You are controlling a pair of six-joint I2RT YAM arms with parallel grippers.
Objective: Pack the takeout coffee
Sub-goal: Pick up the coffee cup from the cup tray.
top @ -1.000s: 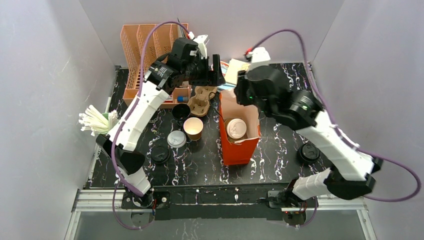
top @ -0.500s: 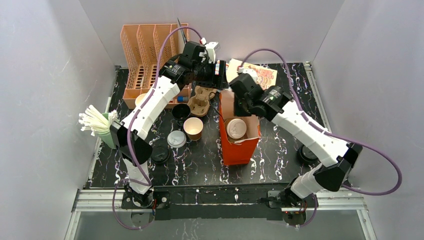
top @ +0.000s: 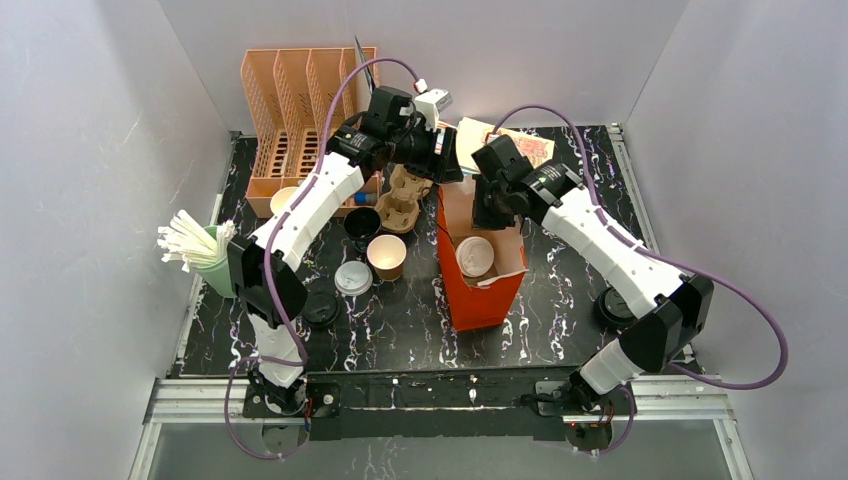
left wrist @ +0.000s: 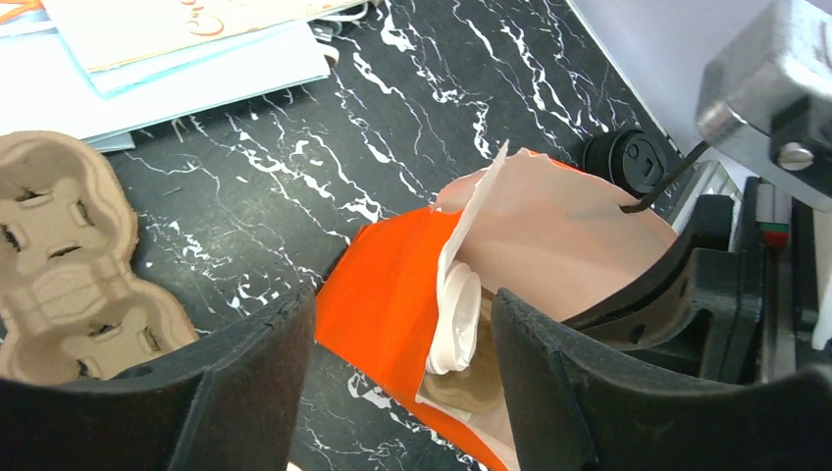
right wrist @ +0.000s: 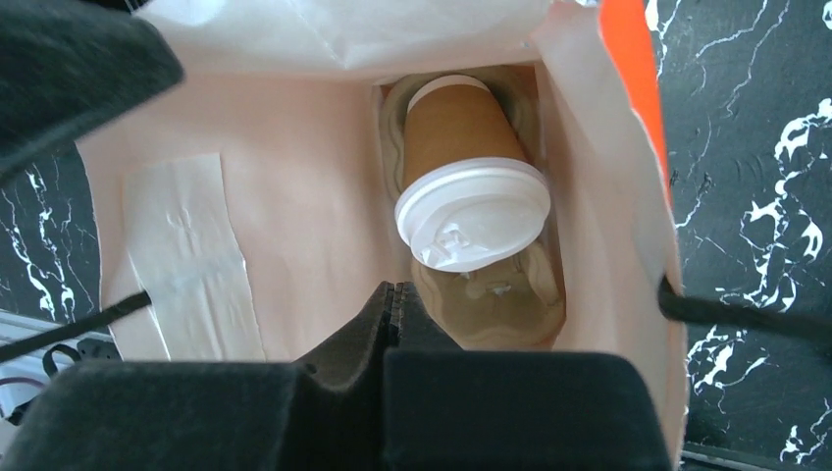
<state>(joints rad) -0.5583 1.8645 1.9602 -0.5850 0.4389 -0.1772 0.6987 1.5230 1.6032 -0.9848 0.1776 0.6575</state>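
**Capped coffee in the bag, my two grippers at its far rim**

The bench (top: 560, 300) is black with white marbling, walled in by plain grey panels. Near its middle stands an orange paper bag (top: 482, 300), mouth open. The takeout coffee (right wrist: 466, 172), a brown kraft cup with a white lid on, is down inside the bag. It leans a little on a pale moulded tray at the bottom, close to the bag's right wall.

My right gripper (right wrist: 394, 294) hangs over the bag's far rim, looking straight down into it, fingers pressed tight together. Whether a fold of the paper is caught between them I cannot tell from here.

My left gripper (left wrist: 402, 314) sits at the bag's far left corner. Its fingers (left wrist: 245, 392) stand well apart with nothing clamped, and the bag's rim shows in the gap.

Left of the bag lie a pulp cup carrier (top: 403, 198), an open kraft cup (top: 386, 255) and a loose lid (top: 352, 277). Printed papers (top: 515, 145) lie at the far edge.
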